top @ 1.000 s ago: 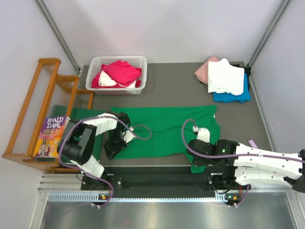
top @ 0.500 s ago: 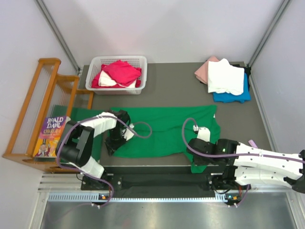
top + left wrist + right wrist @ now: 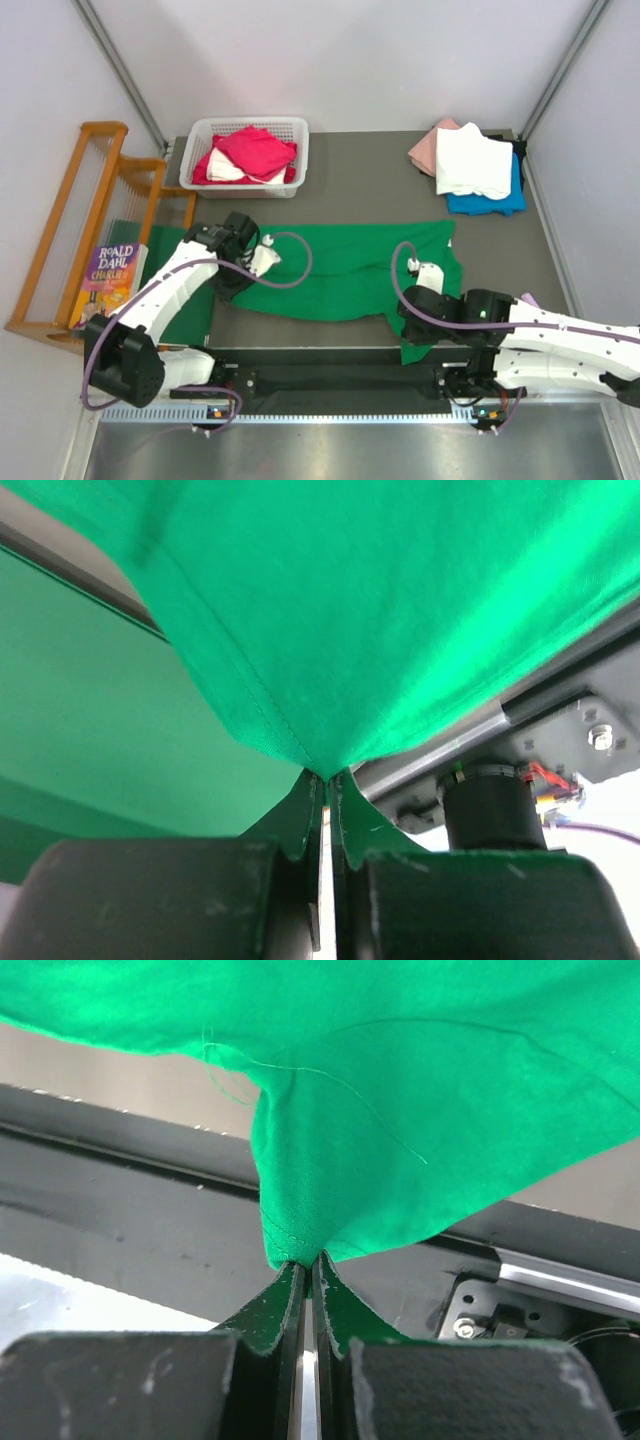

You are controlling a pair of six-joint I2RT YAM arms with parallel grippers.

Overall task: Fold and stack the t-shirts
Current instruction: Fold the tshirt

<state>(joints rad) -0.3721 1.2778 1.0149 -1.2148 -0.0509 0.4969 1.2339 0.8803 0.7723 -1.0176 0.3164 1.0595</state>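
Top cam: green tee [image 3: 345, 268] spread out left-right across mid table [image 3: 360, 185], near edge gathered up at two spots. Near-left corner nipped by L gripper [image 3: 228, 288], arm reaching in from the left over dark green mat [image 3: 190, 322]. Near-right edge nipped by R gripper [image 3: 410, 308], w/ a flap of the same cloth hanging past the table's near edge just beside it. L wrist cam: L fingers [image 3: 295, 815] pressed together on a stitched hem fold, only fabric btwn them, cloth fanning out from the pinch in a taut peak, frame rail visible beneath. R wrist cam: R fingers [image 3: 270, 1305] likewise clamped tight on a bunched bit of hem, loose thread or two showing, cloth spreading away above the tips. Far-left: white basket [image 3: 240, 190] w/ red/magenta tee [image 3: 258, 150] heaped inside and second white tee [image 3: 228, 170] tucked under it. Far-right corner: folded stack, white tee [image 3: 472, 160] on top, pink tee [image 3: 425, 150] poking out at left, blue tee [image 3: 492, 203] showing along near side. Off table at left: wooden rack [image 3: 103, 132] w/ book [image 3: 108, 283] resting on it.
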